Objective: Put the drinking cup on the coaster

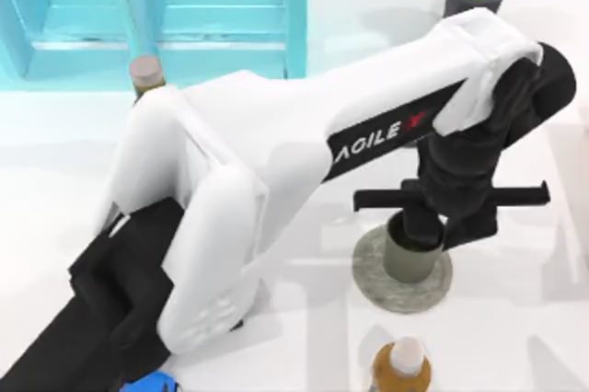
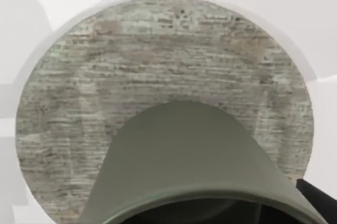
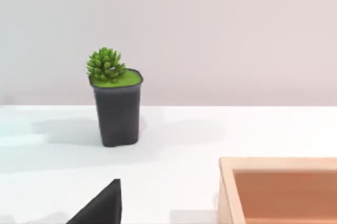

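While the left end effector (image 1: 425, 226) grips the cup (image 1: 409, 259) by its rim over the coaster (image 1: 370, 268), that rigid, smooth, probably light cylinder seems best held near the top.

The top view looks down at a slant on the table (image 1: 515, 337). The left wrist view hangs close above the cup (image 2: 195, 155) and coaster (image 2: 158, 66), also in the top view. The right wrist view looks level across the table toward the far plant (image 3: 115, 105).
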You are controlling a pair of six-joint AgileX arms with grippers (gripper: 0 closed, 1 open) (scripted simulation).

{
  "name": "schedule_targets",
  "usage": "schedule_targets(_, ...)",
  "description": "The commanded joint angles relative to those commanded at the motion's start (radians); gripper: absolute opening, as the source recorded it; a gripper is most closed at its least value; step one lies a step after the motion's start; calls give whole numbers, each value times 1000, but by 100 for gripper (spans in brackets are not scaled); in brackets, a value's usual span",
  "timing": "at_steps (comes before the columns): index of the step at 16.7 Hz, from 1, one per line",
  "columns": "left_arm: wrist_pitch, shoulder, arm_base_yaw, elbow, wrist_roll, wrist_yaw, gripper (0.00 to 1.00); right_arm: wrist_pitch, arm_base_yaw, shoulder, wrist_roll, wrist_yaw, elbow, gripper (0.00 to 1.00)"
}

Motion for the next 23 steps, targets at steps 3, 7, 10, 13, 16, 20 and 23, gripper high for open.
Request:
schedule_targets(3,51,-17,0,-62,-2,-6,0,0,0,0,0,0,0,100)
schedule_targets(7,53,-18,0,-63,-2,-6,0,0,0,0,0,0,0,100)
schedule_targets(10,53,-18,0,-63,-2,-6,23,0,0,0,0,0,0,100)
schedule_targets(13,53,-18,0,-63,-2,-6,45,0,0,0,0,0,0,100)
schedule_targets(16,53,-18,0,-63,-2,-6,68,0,0,0,0,0,0,100)
schedule_targets(20,53,-18,0,-63,-2,-6,98,0,0,0,0,0,0,100)
schedule_targets(23,53,-18,0,-63,-2,-6,100,0,0,0,0,0,0,100)
